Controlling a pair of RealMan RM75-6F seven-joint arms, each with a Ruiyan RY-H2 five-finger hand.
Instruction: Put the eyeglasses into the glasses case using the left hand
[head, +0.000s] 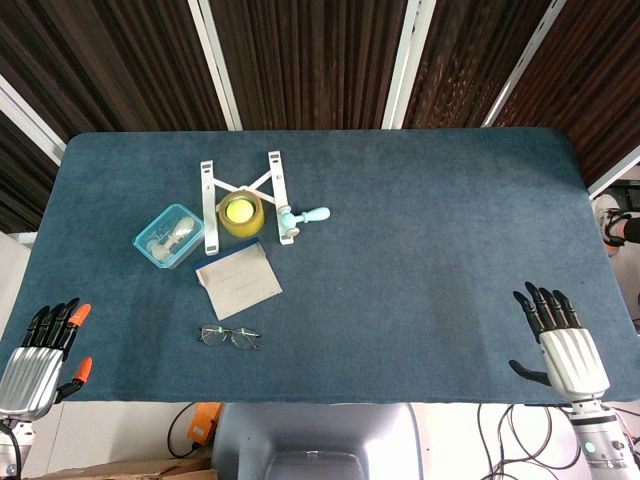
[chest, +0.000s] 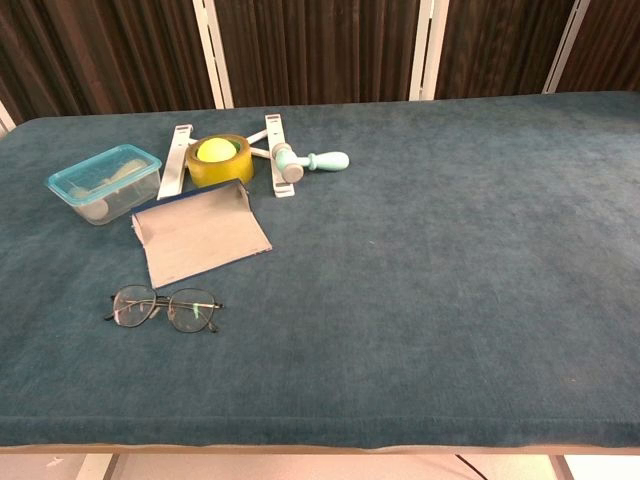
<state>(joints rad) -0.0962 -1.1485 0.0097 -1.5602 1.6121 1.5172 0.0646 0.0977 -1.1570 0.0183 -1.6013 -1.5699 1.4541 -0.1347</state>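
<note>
The eyeglasses (head: 229, 336) (chest: 165, 308) lie flat on the blue table near its front edge, thin dark frame, lenses up. Just behind them lies the grey glasses case (head: 238, 280) (chest: 198, 233), its flap open with a dark blue rim. My left hand (head: 42, 355) hovers at the table's front left corner, fingers spread, orange tips showing, holding nothing, well left of the glasses. My right hand (head: 560, 345) sits at the front right edge, fingers apart and empty. Neither hand shows in the chest view.
A clear teal lidded box (head: 169, 235) (chest: 105, 183) stands left of the case. Behind the case are a yellow tape roll (head: 241, 213) (chest: 219, 159), a white folding stand (head: 245, 199) (chest: 273, 150) and a light blue-handled tool (head: 304, 215) (chest: 318, 162).
</note>
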